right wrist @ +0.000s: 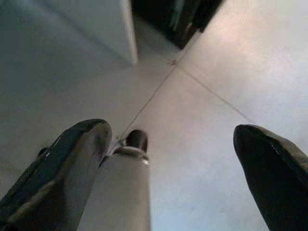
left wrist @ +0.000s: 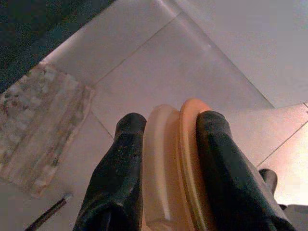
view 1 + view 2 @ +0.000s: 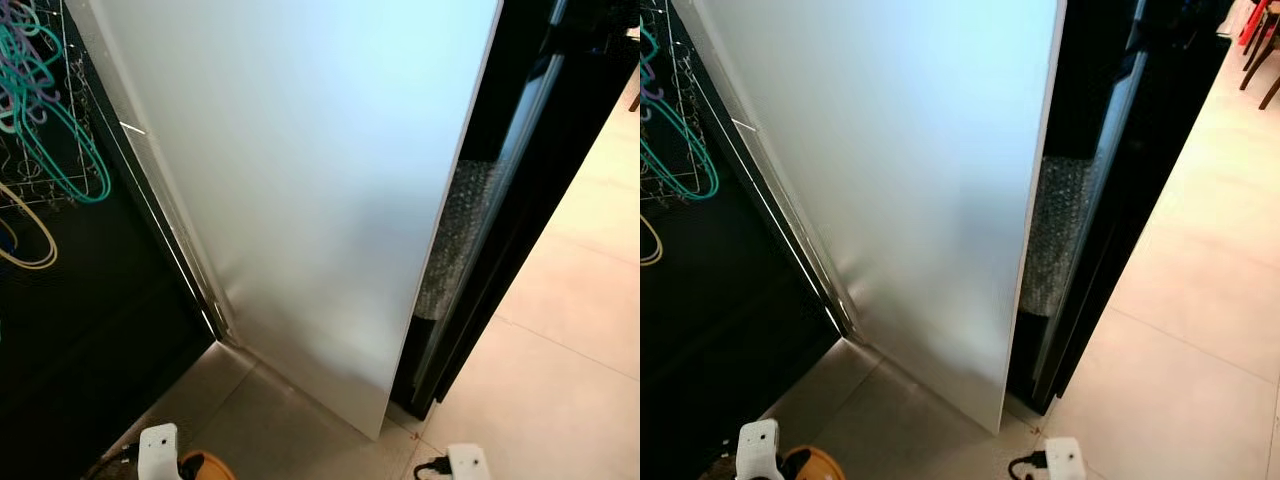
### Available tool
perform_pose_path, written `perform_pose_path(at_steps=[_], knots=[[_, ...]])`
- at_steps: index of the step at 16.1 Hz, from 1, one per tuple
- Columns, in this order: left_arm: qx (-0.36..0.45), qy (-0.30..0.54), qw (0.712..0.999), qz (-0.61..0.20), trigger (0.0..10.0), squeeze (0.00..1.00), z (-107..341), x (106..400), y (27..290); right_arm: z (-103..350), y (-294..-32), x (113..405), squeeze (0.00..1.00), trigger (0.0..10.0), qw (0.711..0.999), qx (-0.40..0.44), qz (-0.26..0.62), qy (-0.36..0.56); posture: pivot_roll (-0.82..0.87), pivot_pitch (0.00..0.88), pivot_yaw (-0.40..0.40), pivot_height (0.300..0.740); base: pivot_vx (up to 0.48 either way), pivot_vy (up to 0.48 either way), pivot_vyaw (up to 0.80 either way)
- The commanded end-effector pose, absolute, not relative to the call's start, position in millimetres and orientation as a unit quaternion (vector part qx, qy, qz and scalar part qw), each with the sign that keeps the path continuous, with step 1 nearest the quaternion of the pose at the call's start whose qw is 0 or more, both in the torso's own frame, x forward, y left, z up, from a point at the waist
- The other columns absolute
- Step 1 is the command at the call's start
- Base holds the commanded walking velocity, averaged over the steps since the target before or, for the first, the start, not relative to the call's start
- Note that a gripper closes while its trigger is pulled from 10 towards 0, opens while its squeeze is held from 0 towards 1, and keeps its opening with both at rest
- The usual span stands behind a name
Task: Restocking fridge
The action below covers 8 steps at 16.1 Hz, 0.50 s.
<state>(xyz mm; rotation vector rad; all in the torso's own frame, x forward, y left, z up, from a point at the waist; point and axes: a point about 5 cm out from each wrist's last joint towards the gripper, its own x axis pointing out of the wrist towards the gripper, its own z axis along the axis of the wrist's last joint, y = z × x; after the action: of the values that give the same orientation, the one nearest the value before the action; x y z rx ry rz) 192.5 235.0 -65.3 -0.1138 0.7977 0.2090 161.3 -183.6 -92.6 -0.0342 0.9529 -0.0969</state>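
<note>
Item: approach step. My left end effector [image 2: 166, 168] grips an orange-and-cream container [image 2: 173, 163] low at my side; right end effector [image 1: 173, 159] gapes empty. Fridge door [image 3: 300, 190] faces me (apparently ajar); next, I judge, swing it wider.

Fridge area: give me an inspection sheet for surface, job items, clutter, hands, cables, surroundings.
Surface: pale tiled floor; a patterned mat lies on it.
Job's things: fridge door stands open, white panel facing the camera; bubble wrap sits in the dark gap beyond its edge. An orange-and-cream item is carried.
Clutter: coloured hangers on a wire rack, robot's left.
Hands: left hand shut on the orange-and-cream item; right hand open, holding nothing, above the floor.
Cables: black cable by the right wrist.
Surroundings: red chair legs far right.
</note>
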Motion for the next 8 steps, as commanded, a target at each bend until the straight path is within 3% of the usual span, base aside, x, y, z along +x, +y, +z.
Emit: perform_pose_path(at_steps=[1, 4, 8], knots=[[-0.053, 0.392, 0.912, 0.107, 10.0, 0.00, -66.3, 190.9, 237.0, -91.9, -184.2, 160.0, 0.00, 10.0, 0.893, 0.005, -0.083, 0.442, 0.02, 0.055, 0.032, 0.740, 0.000, 0.000, 0.00], [-0.059, 0.395, 0.910, 0.112, 10.0, 0.00, -68.4, 188.9, 235.8, -89.0, -188.1, 158.5, 0.00, 10.0, 0.899, 0.035, -0.165, 0.405, 0.01, 0.063, 0.029, 0.740, 0.000, 0.000, 0.00], [-0.063, 0.413, 0.901, 0.119, 10.0, 0.00, -75.1, 178.9, 233.2, -91.7, -189.5, 156.2, 0.00, 10.0, 0.887, 0.034, -0.163, 0.430, 0.02, 0.073, 0.019, 0.740, 0.000, 0.000, 0.00]])
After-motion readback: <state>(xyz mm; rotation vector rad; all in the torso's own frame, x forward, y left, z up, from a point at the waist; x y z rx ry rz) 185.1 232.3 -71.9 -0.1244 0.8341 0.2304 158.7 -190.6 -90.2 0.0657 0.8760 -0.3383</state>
